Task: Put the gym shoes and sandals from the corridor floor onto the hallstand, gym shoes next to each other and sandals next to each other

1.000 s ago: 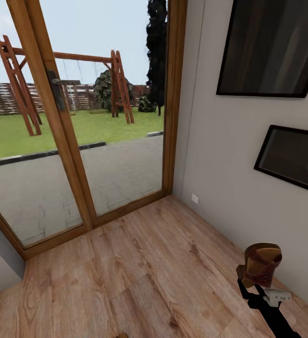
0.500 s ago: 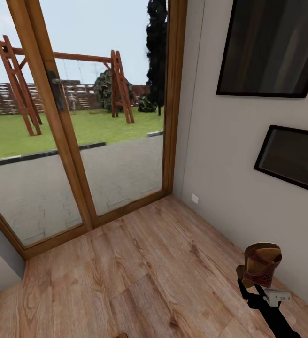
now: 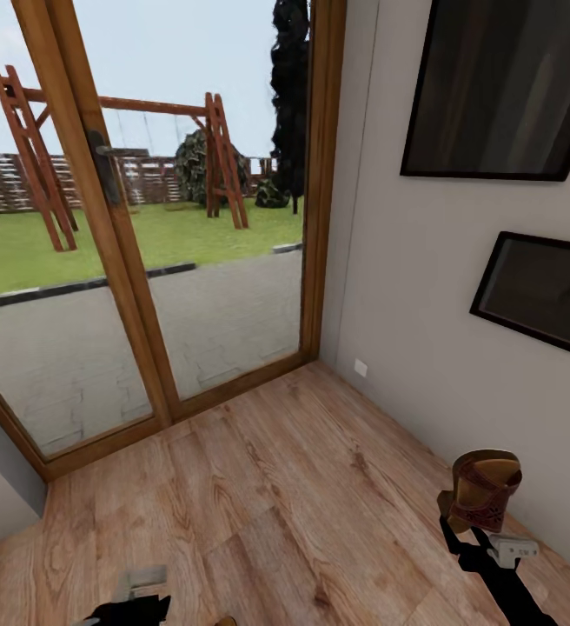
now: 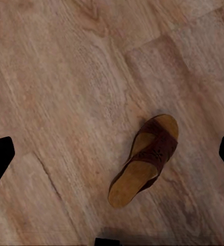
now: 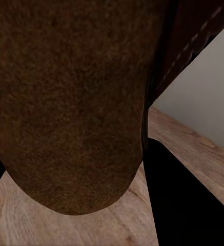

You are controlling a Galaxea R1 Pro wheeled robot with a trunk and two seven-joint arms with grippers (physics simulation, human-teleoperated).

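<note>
Head view: the right pincer (image 3: 474, 532) pinches one sandal (image 3: 484, 489) upright near the wall, while the left pincer (image 3: 133, 600) has just risen into sight. Left wrist view: fingers spread above the second sandal (image 4: 145, 160) on the corridor floor (image 4: 65, 102), probably next to grab

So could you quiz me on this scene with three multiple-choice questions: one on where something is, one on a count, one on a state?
1. Where does the loose sandal lie?
A. on the wood floor
B. on a shelf
C. on the grass

2. How many dark frames hang on the wall?
A. one
B. two
C. four

3. What is the right tool doing?
A. hanging empty
B. pressing the door handle
C. holding the other sandal off the floor

Answers: 1 A, the left wrist view shows planks all around it. 2 B, a large frame and a small frame below it. 3 C, the head view shows that sandal raised at the arm's end.
</note>
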